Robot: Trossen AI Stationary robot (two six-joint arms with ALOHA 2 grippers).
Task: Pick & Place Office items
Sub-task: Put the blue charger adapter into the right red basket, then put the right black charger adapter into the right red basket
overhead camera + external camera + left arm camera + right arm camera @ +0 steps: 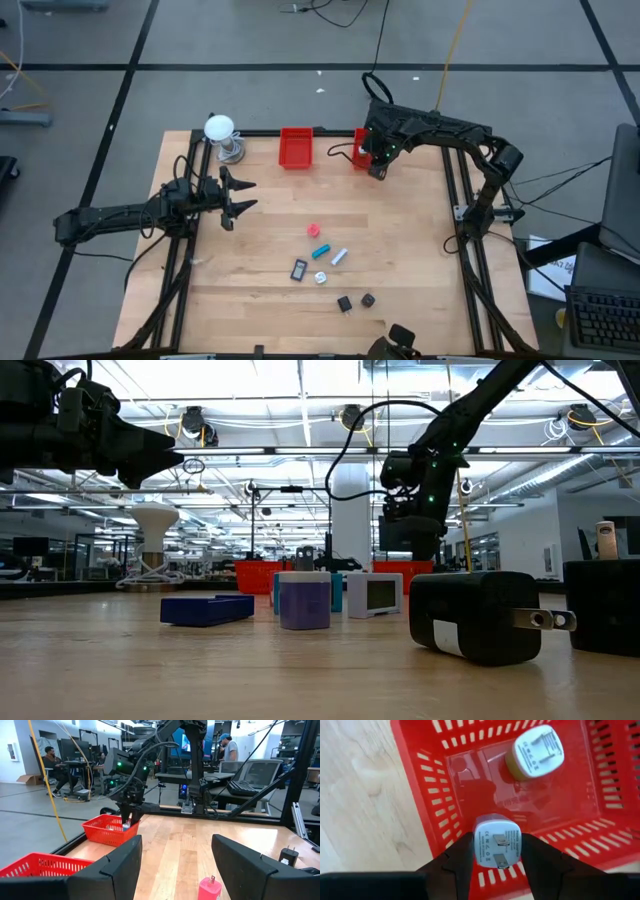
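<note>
My right gripper [378, 166] hangs over the right red bin [360, 148] at the table's far edge, shut on a pale blue plug adapter [496, 845]. A white-faced, yellow plug [535, 752] lies on that bin's floor. My left gripper [240, 196] is open and empty above the table's left part. On the table lie a pink piece [314, 230], a cyan piece [321, 250], a pale blue piece [339, 256], a dark flat rectangle [299, 269], a white round piece [321, 278] and two black cubes [344, 303]. My right gripper pinches the adapter's two opposite sides [479, 846] between its two fingers [460, 862]. The fingers come from above, pointing down. The adapter's pronged face [501, 851] is turned up toward the wrist. It is lifted clear, above the inside of the bin.
A second red bin [296, 147] stands left of the first at the far edge. A white ball on a metal stand [220, 130] stands at the far left corner. People sit and stand in the room beyond the table [50, 762].
</note>
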